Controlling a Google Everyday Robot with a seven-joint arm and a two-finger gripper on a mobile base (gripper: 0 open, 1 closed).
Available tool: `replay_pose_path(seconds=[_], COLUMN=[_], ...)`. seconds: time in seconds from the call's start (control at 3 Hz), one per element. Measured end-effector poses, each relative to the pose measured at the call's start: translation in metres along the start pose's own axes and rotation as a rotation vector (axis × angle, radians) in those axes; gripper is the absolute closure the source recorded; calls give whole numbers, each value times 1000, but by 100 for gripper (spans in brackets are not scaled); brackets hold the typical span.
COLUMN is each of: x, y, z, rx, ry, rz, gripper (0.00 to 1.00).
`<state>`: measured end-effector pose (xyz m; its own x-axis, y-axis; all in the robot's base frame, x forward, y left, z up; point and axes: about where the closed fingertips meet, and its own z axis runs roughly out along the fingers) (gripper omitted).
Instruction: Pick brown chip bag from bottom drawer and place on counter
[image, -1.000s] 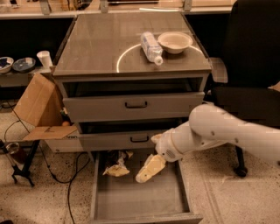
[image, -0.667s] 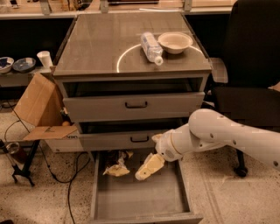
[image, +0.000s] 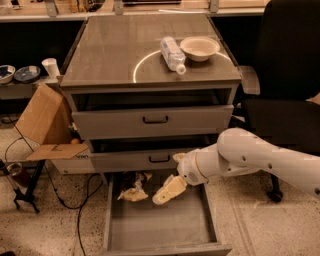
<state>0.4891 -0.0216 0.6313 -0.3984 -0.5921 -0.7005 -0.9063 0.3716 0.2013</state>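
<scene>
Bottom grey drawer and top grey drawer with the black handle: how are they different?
The grey metal bottom drawer is pulled far out; the shallower grey top drawer sticks out only slightly. The bottom drawer shows a crumpled brown chip bag, with the cream gripper hanging beside it; the top drawer's inside is hidden. Both are grey.

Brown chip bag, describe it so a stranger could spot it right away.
Find the grey cabinet; its bottom drawer is pulled open at floor level. In its back left corner lies the brown chip bag, just left of the end effector. It's the only crumpled packet, dark above, tan below.
</scene>
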Motion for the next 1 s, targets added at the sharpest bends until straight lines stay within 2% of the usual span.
replay_pose_path(seconds=[0.33,0.67,1.0], x=[-9,-10,0], y=[-17,-42,-62], z=[31,96,174], rx=[-9,-41,-87], ry=[-106,-195,-222], rz=[38,110,210], gripper=[0,0,0])
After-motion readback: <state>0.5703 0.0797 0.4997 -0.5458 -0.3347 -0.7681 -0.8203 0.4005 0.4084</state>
